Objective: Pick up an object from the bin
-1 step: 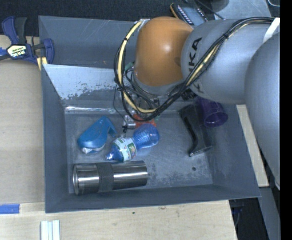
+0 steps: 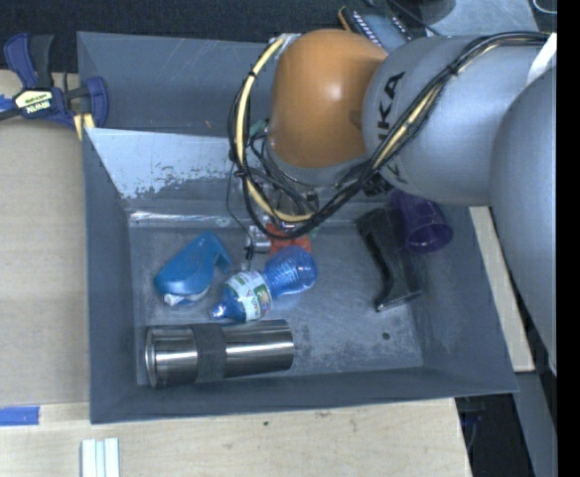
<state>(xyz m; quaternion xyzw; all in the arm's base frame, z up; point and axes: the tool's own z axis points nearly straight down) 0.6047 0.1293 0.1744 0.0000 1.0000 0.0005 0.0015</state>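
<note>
Camera view, looking down: found the claw (image 2: 266, 238) low over the middle of the grey bin (image 2: 106, 296), mostly buried under the arm's orange cover (image 2: 315, 97) and a tangle of cables. Could not tell how far open it stood, nor whether it had hold of anything. Spotted 1 blue bottle (image 2: 268, 286) lying on its side just below the claw in the view, very near it or touching; could not tell which. Placed a rounded blue object (image 2: 191, 269) just beside the bottle on the left, and a steel cylinder (image 2: 220, 354) with a black band along the near wall, close under the bottle's lower end. Marked 1 black angled tool (image 2: 387, 261) well apart on the right, with a purple cup (image 2: 424, 222) beside it near the right wall. Saw bare floor between the bottle and the black tool, and more toward the near right corner. Judged the room tight on the bottle's left and lower sides. Noted the bottle's crumpled blue plastic body, a white and green label round its lower half, and a slant from upper right to lower left.
</note>
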